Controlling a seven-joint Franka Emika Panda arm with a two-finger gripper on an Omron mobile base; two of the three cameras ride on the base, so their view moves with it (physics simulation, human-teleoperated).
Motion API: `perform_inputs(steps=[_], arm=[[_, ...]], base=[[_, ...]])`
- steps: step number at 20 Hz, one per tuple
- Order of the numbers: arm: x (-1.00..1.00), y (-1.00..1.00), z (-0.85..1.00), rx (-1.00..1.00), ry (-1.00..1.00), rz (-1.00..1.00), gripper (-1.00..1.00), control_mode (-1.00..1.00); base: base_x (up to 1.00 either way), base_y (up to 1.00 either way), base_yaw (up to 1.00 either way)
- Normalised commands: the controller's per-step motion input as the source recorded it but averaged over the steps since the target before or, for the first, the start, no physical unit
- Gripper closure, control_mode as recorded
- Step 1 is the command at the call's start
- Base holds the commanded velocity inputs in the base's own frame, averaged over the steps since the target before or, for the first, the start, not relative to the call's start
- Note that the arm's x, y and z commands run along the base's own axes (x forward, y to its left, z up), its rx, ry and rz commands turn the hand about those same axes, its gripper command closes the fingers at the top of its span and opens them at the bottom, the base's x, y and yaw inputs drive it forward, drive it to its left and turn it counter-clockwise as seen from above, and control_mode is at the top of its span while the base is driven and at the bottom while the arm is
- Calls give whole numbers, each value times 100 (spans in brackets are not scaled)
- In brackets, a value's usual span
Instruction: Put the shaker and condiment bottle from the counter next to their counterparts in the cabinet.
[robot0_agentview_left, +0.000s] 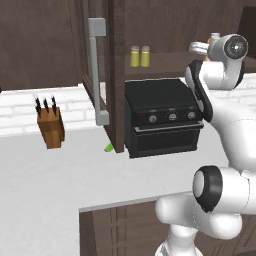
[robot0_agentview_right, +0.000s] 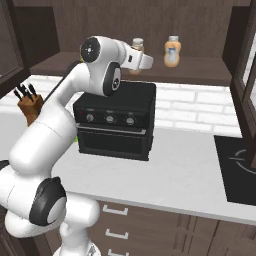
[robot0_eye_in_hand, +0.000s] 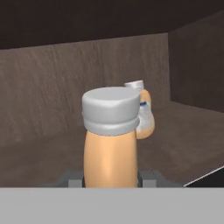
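Observation:
My gripper (robot0_eye_in_hand: 109, 178) is shut on the condiment bottle (robot0_eye_in_hand: 109, 148), an orange bottle with a pale grey cap, held upright inside the cabinet (robot0_agentview_right: 200, 70) just above its shelf. Its counterpart bottle (robot0_eye_in_hand: 143, 114) stands on the shelf a little behind and to the right. In the right base view the held bottle (robot0_agentview_right: 137, 46) sits behind my hand (robot0_agentview_right: 141, 59), and the other bottle (robot0_agentview_right: 172, 51) stands apart to its right. Two yellow-green shakers (robot0_agentview_left: 135, 56) (robot0_agentview_left: 145, 56) stand side by side on the shelf, left of my gripper (robot0_agentview_left: 200, 48).
A black oven (robot0_agentview_left: 162, 117) stands on the counter (robot0_agentview_left: 60, 175) under the shelf. The cabinet door (robot0_agentview_left: 97, 70) with its grey bar handle hangs open at the left. A knife block (robot0_agentview_left: 50, 125) stands further left. A dark cooktop (robot0_agentview_right: 240, 170) lies at the right.

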Motion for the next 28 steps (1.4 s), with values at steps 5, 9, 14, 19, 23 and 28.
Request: perform_inputs(steps=[5, 9, 14, 19, 23, 28], arm=[[31, -12, 0, 0, 0, 0, 100, -100], [22, -23, 0, 0, 0, 0, 100, -100], [19, -19, 0, 0, 0, 0, 100, -100], [20, -1, 0, 0, 0, 0, 100, -100], [19, 0, 0, 0, 0, 0, 100, -100], [19, -2, 0, 0, 0, 0, 100, -100]], base=[[0, 0, 0], [0, 0, 0], [0, 0, 0], [0, 0, 0], [0, 0, 0], [0, 0, 0]])
